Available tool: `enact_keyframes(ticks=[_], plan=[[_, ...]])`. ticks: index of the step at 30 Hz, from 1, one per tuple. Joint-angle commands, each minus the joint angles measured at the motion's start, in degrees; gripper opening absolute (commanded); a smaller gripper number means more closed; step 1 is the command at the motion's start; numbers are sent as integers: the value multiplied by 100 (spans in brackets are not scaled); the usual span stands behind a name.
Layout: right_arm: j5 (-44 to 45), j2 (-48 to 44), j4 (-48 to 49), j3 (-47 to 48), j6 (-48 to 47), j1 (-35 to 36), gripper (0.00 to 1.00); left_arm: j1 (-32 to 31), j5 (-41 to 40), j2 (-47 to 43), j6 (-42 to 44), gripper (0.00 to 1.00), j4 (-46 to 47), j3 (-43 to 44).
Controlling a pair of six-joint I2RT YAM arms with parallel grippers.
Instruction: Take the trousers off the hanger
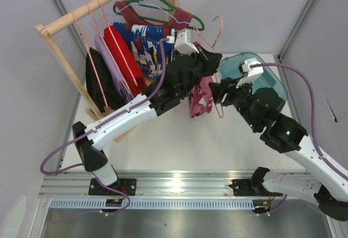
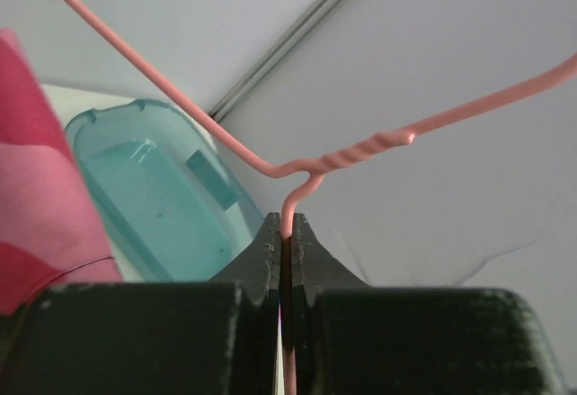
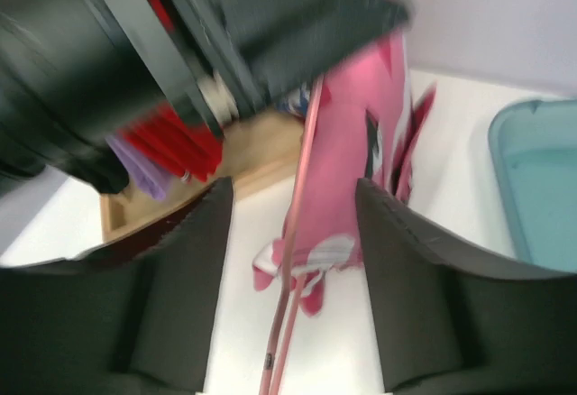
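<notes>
The pale-pink hanger [image 1: 219, 29] is held up off the rack, over the middle of the table. My left gripper [image 1: 209, 61] is shut on its wire. In the left wrist view the jaws [image 2: 287, 224] pinch the wire just below the hanger's twisted neck [image 2: 352, 153]. The pink patterned trousers [image 1: 198, 99] hang from the hanger below the left gripper and show at the left edge [image 2: 36, 224]. My right gripper [image 1: 215, 92] is open beside them. Its wrist view shows the trousers [image 3: 347, 197] and the hanger wire [image 3: 302, 233] between the spread fingers [image 3: 293, 192], which touch neither.
A wooden rack [image 1: 87, 10] at the back left carries a green hanger [image 1: 157, 7] and red [image 1: 122, 53], blue-white-red [image 1: 144, 42], lilac [image 1: 106, 58] and black [image 1: 98, 80] garments. A teal bin [image 1: 272, 77] stands at the right, behind the right arm.
</notes>
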Motion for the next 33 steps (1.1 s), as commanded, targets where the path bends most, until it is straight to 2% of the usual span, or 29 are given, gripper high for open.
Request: enact_keyframes(ticks=[1,5,6,9,13,17,20,23,26,28,33], plan=[[124,-134,256,949,248,19,66,-45,441,-188,367,0,-39,659],[-113,-213,-326,1540,451,19,86,261,959,-468,192,0,-340,388],[-166,-239,-414,1619,495,19,89,359,1361,-626,26,0,-315,300],[-184,-449,-564,1813,469,11,91,605,1829,-960,-178,0,-253,-113],[290,-757,-678,1463,-31,11,95,702,2014,-1277,-11,0,-314,-282],[82,-1056,-758,481,-760,2,96,799,2261,-1462,85,0,-568,-167],[-271,-1136,-767,39,-770,2,99,808,2323,-1524,138,0,-744,43],[-684,-1022,-417,-619,-770,19,99,808,2306,-1620,69,1,-754,9],[-737,-671,-135,-841,-770,63,99,799,2122,-1743,-133,1,-719,-105],[-712,-460,199,-929,-770,238,97,808,2025,-1796,-160,2,-675,-210],[-509,-468,1490,-1324,-1490,862,100,808,1857,-1840,-196,0,-640,-194]])
